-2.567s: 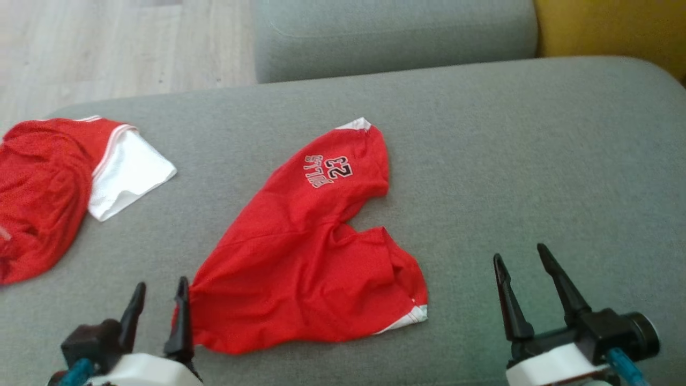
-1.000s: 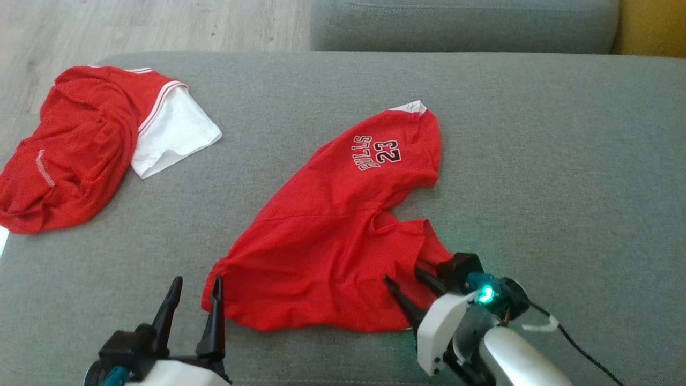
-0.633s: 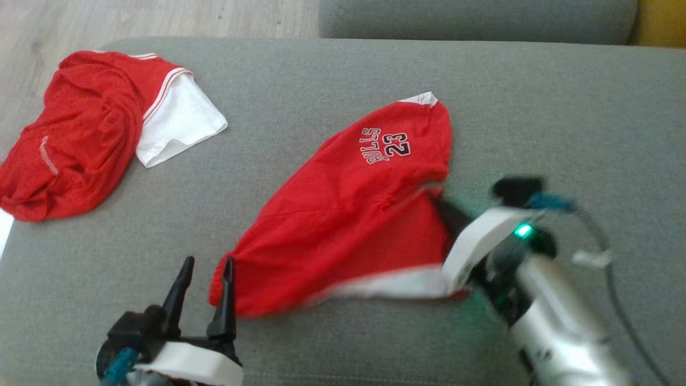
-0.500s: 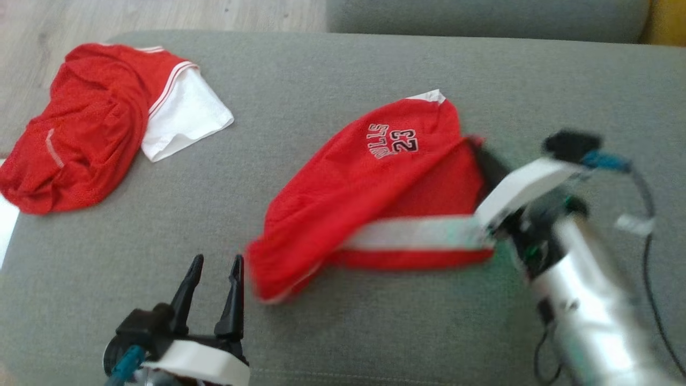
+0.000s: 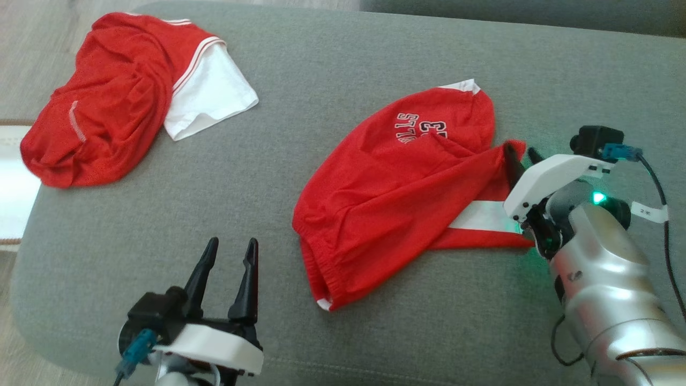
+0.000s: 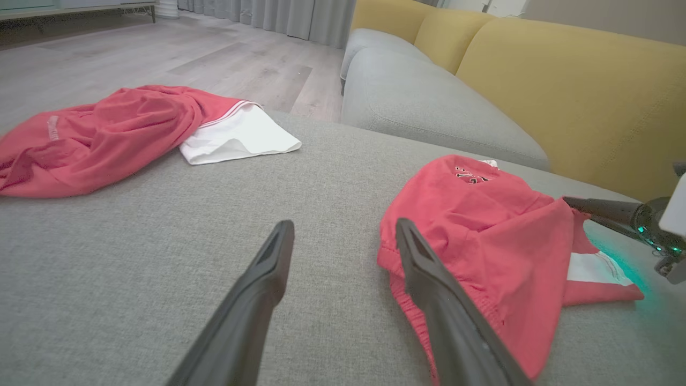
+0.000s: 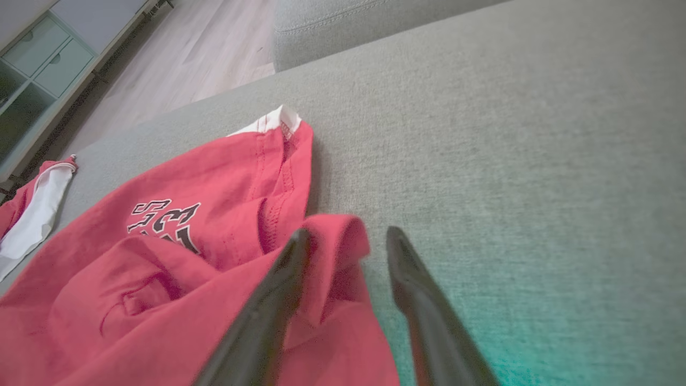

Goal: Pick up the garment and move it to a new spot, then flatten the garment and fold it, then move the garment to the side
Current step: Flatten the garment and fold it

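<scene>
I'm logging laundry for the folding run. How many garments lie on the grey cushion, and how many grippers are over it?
Garments: 2 (red Bulls 23 shorts, crumpled red-and-white garment)
Grippers: 2 (left gripper, right gripper)
Total: 4

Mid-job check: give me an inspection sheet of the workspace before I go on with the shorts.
Surface: grey cushion, flat.
Job's things: red shorts bunched, one leg folded over, print showing.
Clutter: red and white garment at far left.
Grippers: left gripper open, near the shorts, not touching; right gripper open, cloth fold between its fingers.
Cables: black cable hanging off the right wrist.
Surroundings: wood floor, yellow sofa back.
</scene>
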